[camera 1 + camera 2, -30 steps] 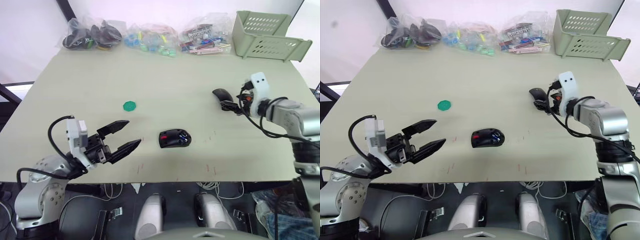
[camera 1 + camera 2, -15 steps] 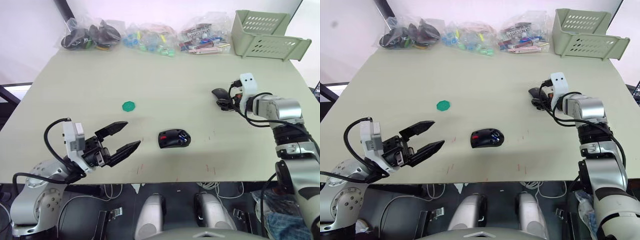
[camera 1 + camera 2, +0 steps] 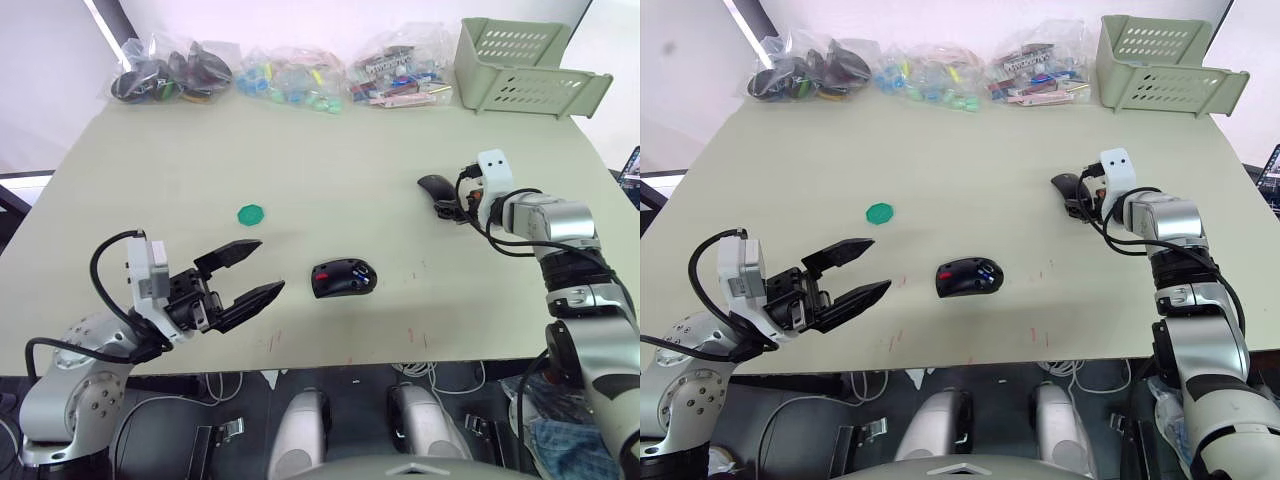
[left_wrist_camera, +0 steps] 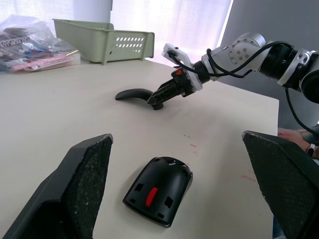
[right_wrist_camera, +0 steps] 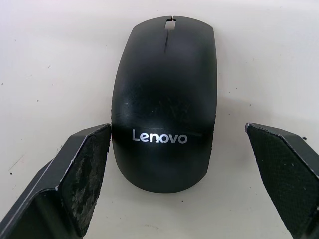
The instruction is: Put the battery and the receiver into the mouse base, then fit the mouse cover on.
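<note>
Right wrist view: the cover (image 5: 164,102) is framed lengthwise between the right gripper's (image 5: 179,186) wide-spread fingers; in the eye views the left gripper (image 3: 245,275), also spread wide, sits lower left, far off

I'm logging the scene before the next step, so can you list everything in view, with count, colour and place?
Open black oval mouse base: one, black with a red part and a blue battery inside, table centre near the front edge.
Smooth glossy black mouse cover: one, black with pale lettering, right side of the table, between the right end effector's fingers.
Flat round disc: one, green, left of centre.
Clear plastic bags of small parts: three, mixed colours, along the far edge.
Slotted plastic tray: one, pale green, far right corner.
Table: one, beige.
Left end effector: open, front left.
Right end effector: open, at the cover.
</note>
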`<state>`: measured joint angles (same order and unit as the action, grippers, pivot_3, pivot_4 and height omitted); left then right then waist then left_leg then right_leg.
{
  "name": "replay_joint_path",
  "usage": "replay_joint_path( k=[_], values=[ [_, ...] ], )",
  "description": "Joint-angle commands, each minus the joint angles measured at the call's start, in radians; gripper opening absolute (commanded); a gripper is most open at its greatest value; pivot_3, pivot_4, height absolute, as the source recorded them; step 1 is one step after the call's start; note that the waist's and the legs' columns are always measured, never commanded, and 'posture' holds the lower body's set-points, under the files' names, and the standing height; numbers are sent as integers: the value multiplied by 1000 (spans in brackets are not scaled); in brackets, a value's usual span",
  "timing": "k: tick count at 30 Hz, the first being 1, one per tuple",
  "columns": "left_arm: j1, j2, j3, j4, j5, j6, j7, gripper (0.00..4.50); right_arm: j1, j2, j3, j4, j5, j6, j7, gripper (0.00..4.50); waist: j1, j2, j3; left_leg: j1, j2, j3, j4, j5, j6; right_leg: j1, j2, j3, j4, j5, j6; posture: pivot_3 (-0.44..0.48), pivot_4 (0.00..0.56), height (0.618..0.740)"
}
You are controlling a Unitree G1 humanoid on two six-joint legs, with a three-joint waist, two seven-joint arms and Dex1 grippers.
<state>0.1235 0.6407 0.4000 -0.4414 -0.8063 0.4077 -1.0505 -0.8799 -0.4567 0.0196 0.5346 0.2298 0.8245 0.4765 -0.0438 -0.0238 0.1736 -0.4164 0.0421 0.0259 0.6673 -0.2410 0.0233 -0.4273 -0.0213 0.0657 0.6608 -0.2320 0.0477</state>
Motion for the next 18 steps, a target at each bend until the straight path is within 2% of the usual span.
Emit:
replay_joint_path(
  k=[1,18],
  values=[
    [13,8,17,-12,-17,-19,-12,4427,-36,2,-31,-18,1,-13,5,4500,0,0,0,0,0,0,0,0,0,0,0,0,0,0,0,0,150,740],
    [11,9,13,-9,-17,-19,-8,4427,-48,13,-40,3,-7,-26,12,4500,0,0,0,0,0,0,0,0,0,0,0,0,0,0,0,0,150,740]
  ],
)
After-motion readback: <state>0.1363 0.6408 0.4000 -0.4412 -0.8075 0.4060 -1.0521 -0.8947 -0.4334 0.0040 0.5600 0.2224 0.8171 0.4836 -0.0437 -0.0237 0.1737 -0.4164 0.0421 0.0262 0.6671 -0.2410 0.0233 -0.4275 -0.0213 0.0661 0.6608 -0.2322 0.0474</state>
